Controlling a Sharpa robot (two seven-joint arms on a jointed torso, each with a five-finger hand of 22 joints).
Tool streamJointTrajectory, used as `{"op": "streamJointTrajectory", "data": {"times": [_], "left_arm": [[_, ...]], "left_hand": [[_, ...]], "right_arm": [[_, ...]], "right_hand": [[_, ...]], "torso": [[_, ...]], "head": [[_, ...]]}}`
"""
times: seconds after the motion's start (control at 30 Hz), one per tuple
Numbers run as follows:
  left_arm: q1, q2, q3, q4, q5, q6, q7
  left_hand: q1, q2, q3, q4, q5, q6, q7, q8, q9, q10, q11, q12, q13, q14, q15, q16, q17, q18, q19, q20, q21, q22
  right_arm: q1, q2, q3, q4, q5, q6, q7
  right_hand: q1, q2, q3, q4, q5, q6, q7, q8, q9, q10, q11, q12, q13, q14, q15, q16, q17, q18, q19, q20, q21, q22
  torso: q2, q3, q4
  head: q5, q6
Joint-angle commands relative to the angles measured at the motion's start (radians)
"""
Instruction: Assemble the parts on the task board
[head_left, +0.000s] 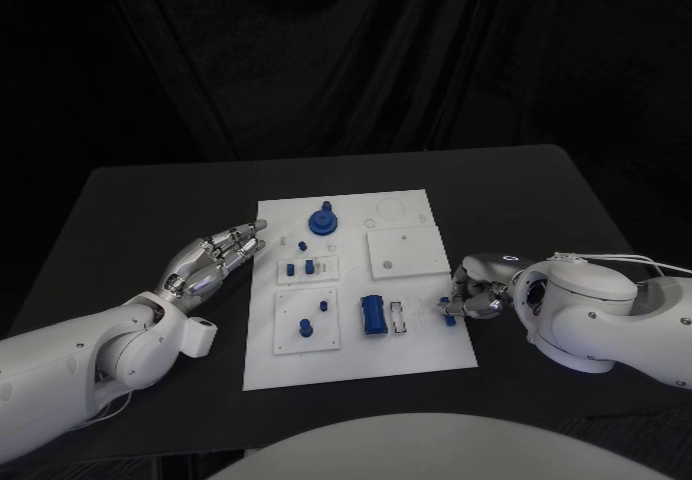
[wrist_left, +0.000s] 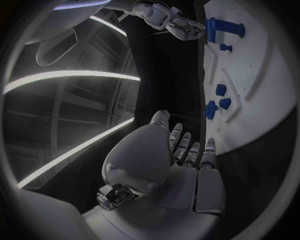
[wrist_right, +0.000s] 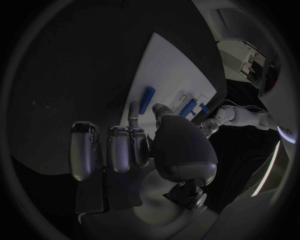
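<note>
The right hand (head_left: 464, 300) is reaching for a small blue part (head_left: 450, 312) at the board's (head_left: 433, 350) right edge, so it should be lowering slowly and squarely, while the left hand (head_left: 216, 258) is hovering open beside the board.

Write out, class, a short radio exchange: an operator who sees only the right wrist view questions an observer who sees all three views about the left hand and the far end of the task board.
Operator: Is the left hand holding anything?
Observer: No. In the head view the left hand lies open beside the left edge of the task board, with its fingers straight and nothing in them.
Operator: What stands at the board's far end?
Observer: A round blue knob part stands upright there, near the far edge.
</note>
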Motion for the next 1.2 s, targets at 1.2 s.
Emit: {"op": "streamJointTrajectory", "data": {"times": [1.2], "left_arm": [[-0.002,0.006,0.001,0.001,0.004,0.027,0.088]], "left_hand": [[0.021,-0.001,0.012,-0.002,0.01,-0.011,0.018,-0.005,-0.003,-0.01,0.018,0.001,0.0,0.004,0.021,0.003,0.0,0.008,-0.002,0.014,0.004,-0.002]], "right_arm": [[-0.03,0.054,0.001,-0.021,0.118,-0.026,-0.022]], "right_hand": [[0.28,-0.038,0.225,-0.169,0.091,0.066,0.029,-0.158,-0.163,0.104,0.032,0.003,0.263,0.084,0.028,-0.007,0.152,0.005,0.061,0.028,-0.007,0.225]], "torso": [[-0.002,-0.002,0.0009]], "head": [[0.02,0.0]]}}
